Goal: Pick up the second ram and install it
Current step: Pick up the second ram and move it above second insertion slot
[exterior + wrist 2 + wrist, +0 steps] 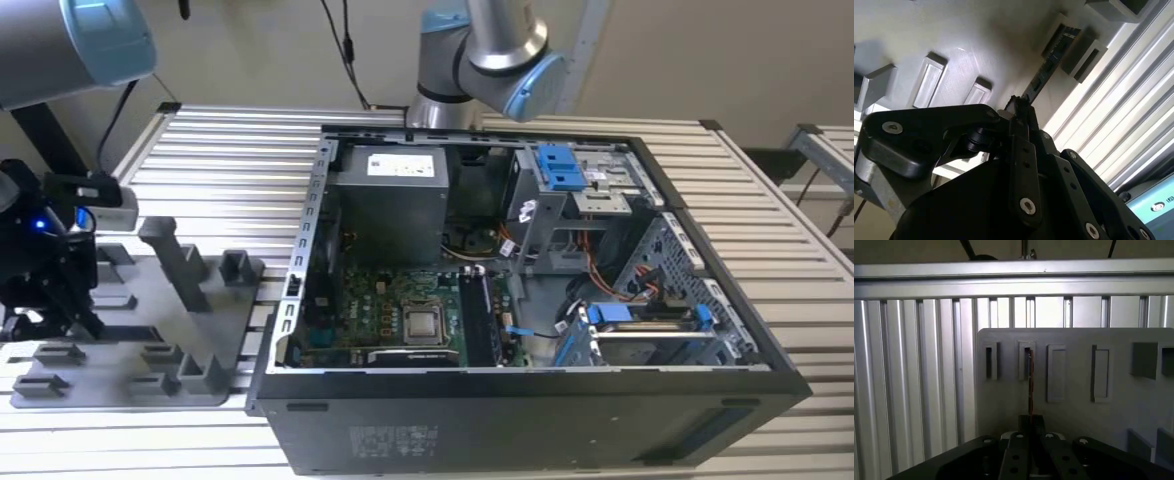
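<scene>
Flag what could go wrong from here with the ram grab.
1. The end effector holds the ram by one end, edge-on, so the thin stick may pivot or slip in the grip.
2. The ram's far end looks just clear of the holder slots, so a low sideways move could knock it on the holder.
3. In the exterior view, cables crowd the case, and a tilted stick could snag there.

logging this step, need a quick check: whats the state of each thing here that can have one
second ram: on edge, held above the holder slots
tool: shut on the second ram's near end
computer case: lying flat, side open
processor chip: seated on the board inside the case
</scene>
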You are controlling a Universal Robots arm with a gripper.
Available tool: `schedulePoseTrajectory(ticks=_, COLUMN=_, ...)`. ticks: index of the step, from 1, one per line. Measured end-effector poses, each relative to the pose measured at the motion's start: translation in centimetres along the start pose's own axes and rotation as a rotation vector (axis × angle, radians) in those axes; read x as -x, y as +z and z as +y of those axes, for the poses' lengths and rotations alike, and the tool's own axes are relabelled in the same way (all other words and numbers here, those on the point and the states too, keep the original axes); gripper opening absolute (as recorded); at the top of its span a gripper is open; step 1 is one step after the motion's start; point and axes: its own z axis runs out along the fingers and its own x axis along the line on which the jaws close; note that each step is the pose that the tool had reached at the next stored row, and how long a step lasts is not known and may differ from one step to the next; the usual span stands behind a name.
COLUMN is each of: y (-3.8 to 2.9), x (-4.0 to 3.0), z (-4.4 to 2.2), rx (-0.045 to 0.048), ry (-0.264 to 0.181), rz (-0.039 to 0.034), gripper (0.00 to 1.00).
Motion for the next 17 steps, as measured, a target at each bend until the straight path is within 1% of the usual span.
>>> schedulePoseTrajectory(ticks=8, y=-0.67, x=-0.01, z=-0.01, rx=0.0, ry=0.0, rz=0.0, gripper=0.15)
schedulePoseTrajectory(ticks=17, y=-1.75, x=-0.04, z=-0.04, rx=0.0, ry=0.0, rz=0.0, gripper=0.15)
